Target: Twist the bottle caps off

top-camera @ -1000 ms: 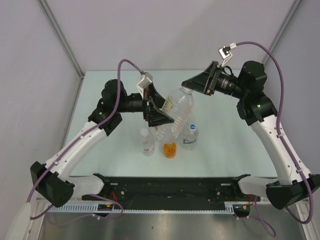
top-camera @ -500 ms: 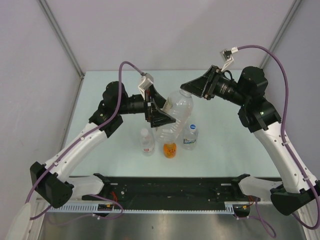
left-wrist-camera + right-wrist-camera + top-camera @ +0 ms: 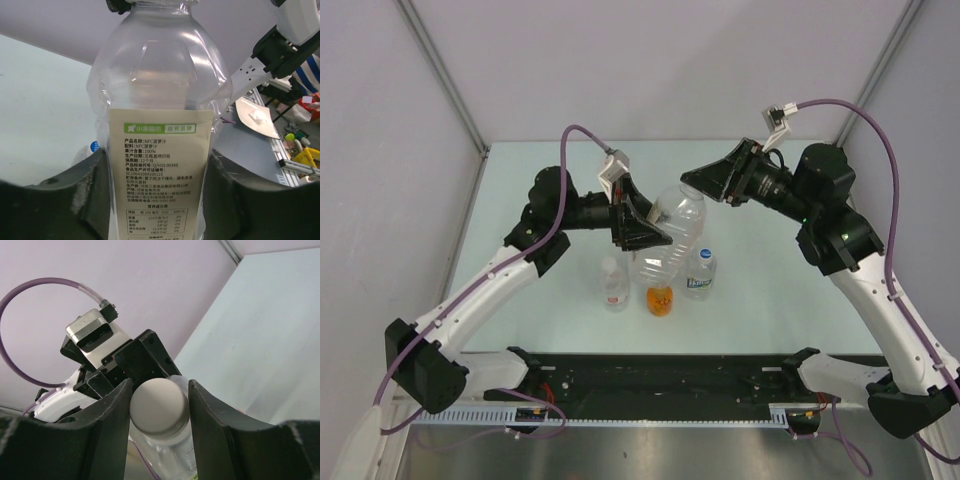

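Observation:
A large clear bottle with a pale label hangs tilted above the table. My left gripper is shut on its body, a black finger pressed against each side of the label. The bottle's white cap sits between the fingers of my right gripper, which is shut on it. Below stand three small capped bottles: a red-labelled one, an orange one and a blue-labelled one.
The pale green table has grey walls at its back and sides. A black rail with the arm bases runs along the near edge. The three small bottles stand directly under the held bottle.
The left jaws have closed onto the bottle's body. The right arm has moved slightly with the cap, and the bottle's neck has shifted a little to the left.

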Robot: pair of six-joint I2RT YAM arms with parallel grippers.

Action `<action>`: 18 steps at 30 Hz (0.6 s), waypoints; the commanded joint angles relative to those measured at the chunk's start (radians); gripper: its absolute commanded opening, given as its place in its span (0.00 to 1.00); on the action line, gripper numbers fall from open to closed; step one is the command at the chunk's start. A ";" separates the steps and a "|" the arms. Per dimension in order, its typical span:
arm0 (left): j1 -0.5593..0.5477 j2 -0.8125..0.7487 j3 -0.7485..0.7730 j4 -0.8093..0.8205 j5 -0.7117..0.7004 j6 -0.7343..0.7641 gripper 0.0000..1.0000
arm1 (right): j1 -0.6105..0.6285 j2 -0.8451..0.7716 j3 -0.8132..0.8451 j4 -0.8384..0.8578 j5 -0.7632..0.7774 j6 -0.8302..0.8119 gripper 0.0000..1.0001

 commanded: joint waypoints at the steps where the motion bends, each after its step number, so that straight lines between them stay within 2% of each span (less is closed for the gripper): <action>1: -0.004 0.009 0.003 0.097 -0.019 0.000 0.43 | 0.053 -0.029 -0.011 0.029 -0.079 0.045 0.00; 5: -0.004 0.000 0.009 0.072 -0.025 0.023 0.23 | 0.055 -0.040 -0.011 0.021 -0.077 0.040 0.00; 6: -0.004 -0.006 0.010 0.069 -0.028 0.026 0.22 | 0.053 -0.043 -0.011 0.012 -0.074 0.033 0.01; 7: -0.004 -0.008 0.009 0.067 -0.034 0.029 0.21 | 0.053 -0.047 -0.011 0.006 -0.071 0.028 0.16; 9: -0.004 -0.013 0.015 0.055 -0.037 0.040 0.20 | 0.053 -0.058 -0.011 -0.006 -0.061 0.019 0.34; 10: -0.006 -0.014 0.016 0.049 -0.046 0.050 0.19 | 0.053 -0.059 -0.011 -0.012 -0.053 0.014 0.49; 13: -0.006 -0.016 0.033 0.026 -0.054 0.063 0.15 | 0.050 -0.076 -0.009 -0.032 -0.025 0.005 0.67; 18: -0.006 -0.022 0.062 -0.011 -0.076 0.090 0.09 | 0.038 -0.078 0.024 -0.097 0.030 -0.015 0.80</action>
